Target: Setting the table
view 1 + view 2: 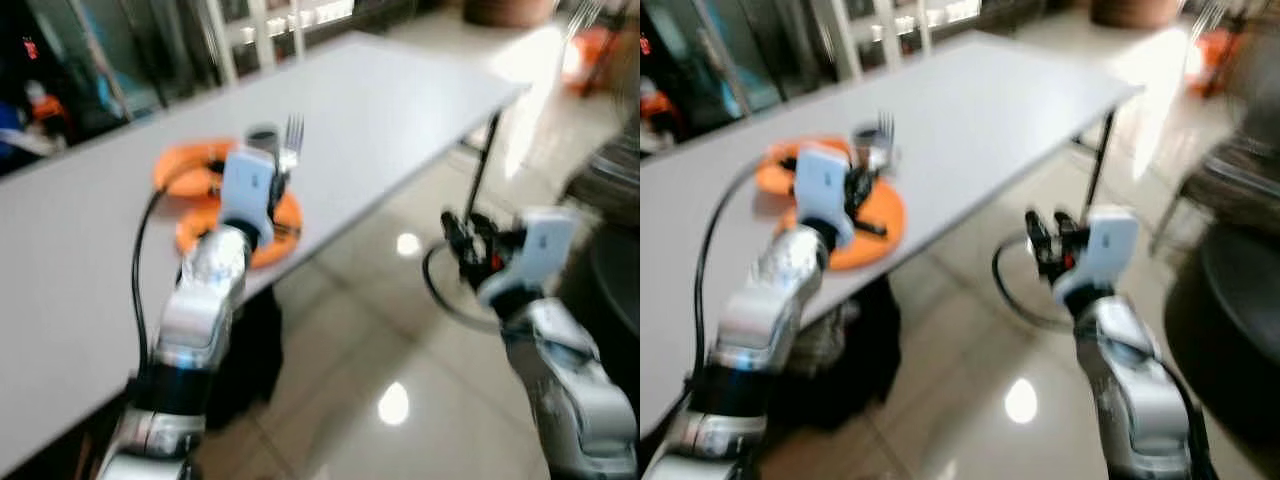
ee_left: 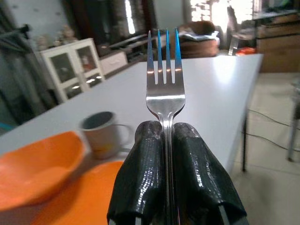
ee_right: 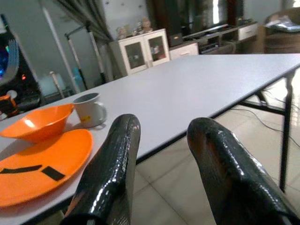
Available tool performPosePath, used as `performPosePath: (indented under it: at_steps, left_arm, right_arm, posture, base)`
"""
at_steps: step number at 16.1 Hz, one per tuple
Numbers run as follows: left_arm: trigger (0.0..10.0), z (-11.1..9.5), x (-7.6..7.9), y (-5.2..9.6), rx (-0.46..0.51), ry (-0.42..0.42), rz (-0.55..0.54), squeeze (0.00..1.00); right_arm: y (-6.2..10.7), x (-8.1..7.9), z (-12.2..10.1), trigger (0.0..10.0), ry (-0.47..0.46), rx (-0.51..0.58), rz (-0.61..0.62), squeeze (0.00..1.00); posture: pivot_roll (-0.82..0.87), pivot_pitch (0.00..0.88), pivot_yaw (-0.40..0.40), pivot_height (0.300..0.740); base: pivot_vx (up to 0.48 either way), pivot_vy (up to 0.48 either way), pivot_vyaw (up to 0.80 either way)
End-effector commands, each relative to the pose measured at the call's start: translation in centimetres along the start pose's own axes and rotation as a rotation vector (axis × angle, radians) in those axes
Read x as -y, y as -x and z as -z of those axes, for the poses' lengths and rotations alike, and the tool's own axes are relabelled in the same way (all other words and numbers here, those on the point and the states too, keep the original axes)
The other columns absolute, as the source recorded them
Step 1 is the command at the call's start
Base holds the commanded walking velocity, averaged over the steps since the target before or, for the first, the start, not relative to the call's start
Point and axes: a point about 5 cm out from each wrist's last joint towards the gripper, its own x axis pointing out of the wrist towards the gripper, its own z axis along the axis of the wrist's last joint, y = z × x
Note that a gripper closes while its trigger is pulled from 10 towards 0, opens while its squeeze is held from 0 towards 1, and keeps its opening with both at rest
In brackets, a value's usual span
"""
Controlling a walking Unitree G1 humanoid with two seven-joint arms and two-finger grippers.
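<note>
My left gripper [image 1: 281, 178] is shut on a silver fork [image 2: 165, 79], tines pointing up, held over the near edge of the white table [image 1: 400, 110]. Under and beside it lie an orange plate [image 3: 42, 164] with black strips, an orange bowl [image 3: 37, 123] and a grey-white mug [image 3: 91, 110]. My right gripper [image 1: 462, 240] hangs open and empty off the table's edge, above the floor; its black fingers [image 3: 112, 168] frame the table edge in the right wrist view.
Glossy tiled floor [image 1: 380, 350] lies to the right of the table, with a black cable loop and a table leg [image 1: 480, 165]. A dark bag [image 1: 250, 360] sits under the table. A white cabinet [image 3: 140, 51] stands beyond the far side.
</note>
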Motion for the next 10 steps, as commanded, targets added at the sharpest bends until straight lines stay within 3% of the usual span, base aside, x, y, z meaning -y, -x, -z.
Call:
performPosePath:
  at_steps: [1,6,10]
  left_arm:
    - [10.0,-0.21,-1.35,0.18,0.0,-0.019,-0.045,0.0]
    - [10.0,-0.15,-1.19,0.21,-0.006,-0.032,-0.056,0.0]
    - [10.0,0.14,-1.17,0.49,-0.004,-0.037,-0.073,0.0]
  right_arm:
    - [-0.36,-0.77,-0.12,10.0,-0.005,0.006,-0.031,0.0]
    - [-0.31,-0.79,-0.12,10.0,0.002,0.003,-0.034,0.0]
    - [-0.32,-0.8,-0.18,10.0,0.055,-0.007,-0.06,0.0]
  posture:
    - [0.02,0.005,0.073,0.74]
    - [0.02,0.012,0.072,0.74]
    - [0.02,0.02,0.066,0.74]
  base:
    - [0.386,0.0,0.0]
    - [0.361,0.0,0.0]
    - [0.0,0.0,0.0]
